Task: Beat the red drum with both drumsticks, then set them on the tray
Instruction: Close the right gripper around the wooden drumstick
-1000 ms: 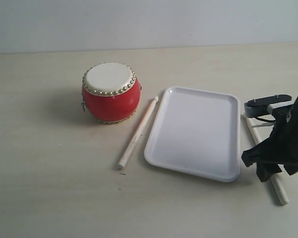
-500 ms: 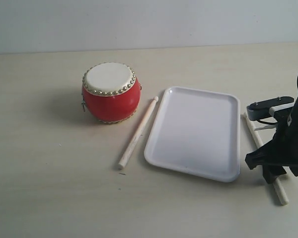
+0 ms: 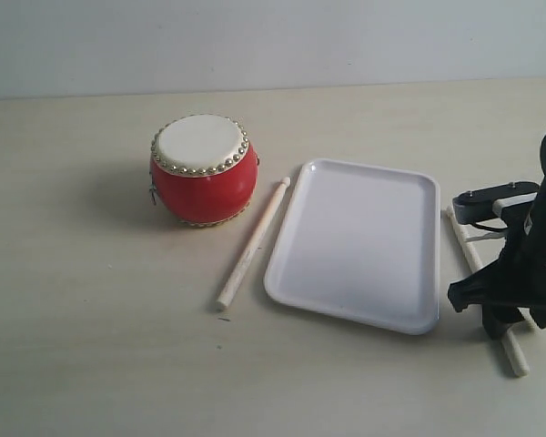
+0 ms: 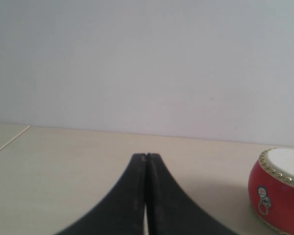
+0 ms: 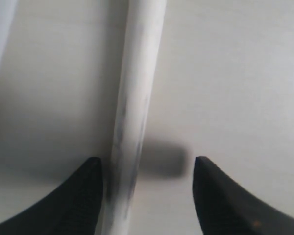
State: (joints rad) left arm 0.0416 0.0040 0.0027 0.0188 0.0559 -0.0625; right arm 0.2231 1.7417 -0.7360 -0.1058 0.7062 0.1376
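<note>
Pale wood shows in the gap of your right gripper (image 5: 146, 169). One drumstick (image 5: 137, 98) lies flat on the table (image 3: 91, 346) between its two fingers. The fingers are spread apart and are not squeezing. The stick sits close to one finger, with a gap to the other. The white tray (image 3: 359, 241) lies just beside this gripper. The other drumstick (image 3: 252, 244) is on the far side of the tray, and the red drum (image 3: 203, 169) is just past it. Your left gripper (image 4: 146, 164) has its fingers pressed together, with the drum near it.

The pale table (image 3: 91, 364) carries the red drum (image 3: 203, 182), tray (image 3: 355, 241) and 2 drumsticks (image 3: 253, 241).
</note>
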